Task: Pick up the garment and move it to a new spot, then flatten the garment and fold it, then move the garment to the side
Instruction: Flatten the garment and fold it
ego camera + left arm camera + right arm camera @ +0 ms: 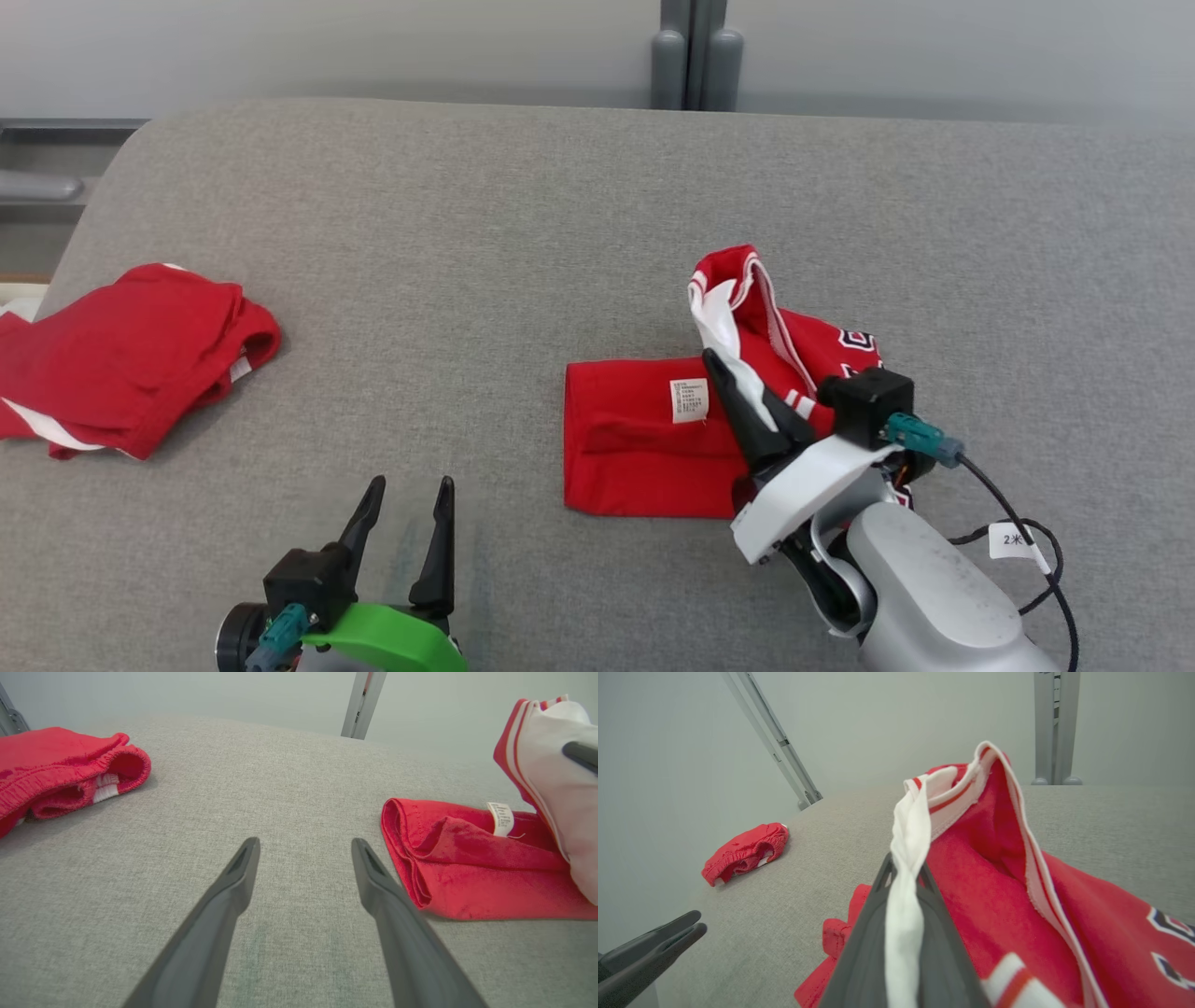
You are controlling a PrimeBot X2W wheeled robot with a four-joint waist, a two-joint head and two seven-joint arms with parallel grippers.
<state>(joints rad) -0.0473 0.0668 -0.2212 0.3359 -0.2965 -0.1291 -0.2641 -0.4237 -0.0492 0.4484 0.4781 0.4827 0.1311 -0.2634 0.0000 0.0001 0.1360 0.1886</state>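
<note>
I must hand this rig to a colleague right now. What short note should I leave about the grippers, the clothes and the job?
The left gripper is open and empty, above the table.
The right gripper is shut on the white edge of the garment, holding it raised.
The garment's left part lies flat, label up.
A second red garment lies bunched at the table's left edge.
Done: the fold looks half made. Left: finish it, then move the garment aside.
</note>
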